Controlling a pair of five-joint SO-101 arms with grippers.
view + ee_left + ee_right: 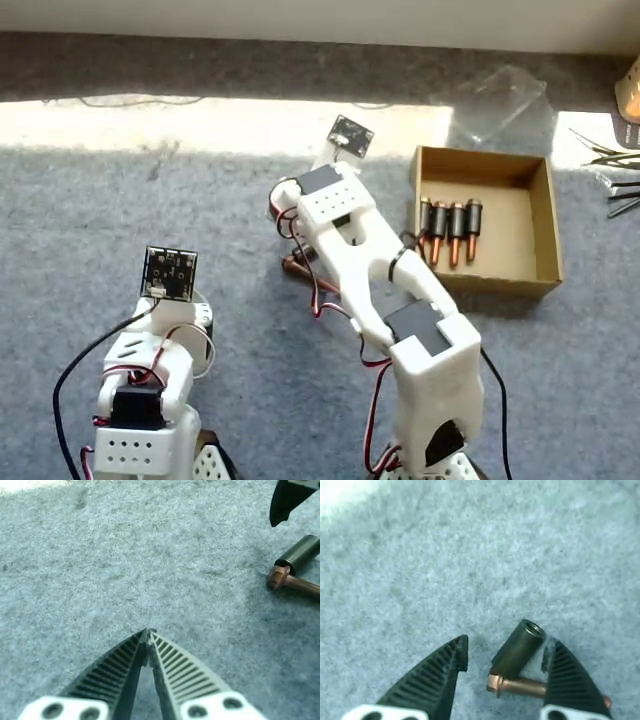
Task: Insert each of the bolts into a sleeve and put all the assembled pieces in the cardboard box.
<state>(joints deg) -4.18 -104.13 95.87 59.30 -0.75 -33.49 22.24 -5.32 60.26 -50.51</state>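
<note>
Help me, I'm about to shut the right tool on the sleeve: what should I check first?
1. Right tool open: ok.
2. Sleeve in its gap: ok.
3. Bolt clear of the grasp: not ok, it lies in the gap too, by the sleeve's end.
4. Bolt in sleeve: not ok.
5. Left tool shut, apart from both parts: ok.
6. Cardboard box has room beside four assembled pieces: ok.

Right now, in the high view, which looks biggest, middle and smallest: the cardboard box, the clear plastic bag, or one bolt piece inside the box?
Largest: the cardboard box.
Middle: the clear plastic bag behind it.
Smallest: a bolt piece; all four in the box look about the same size.
</note>
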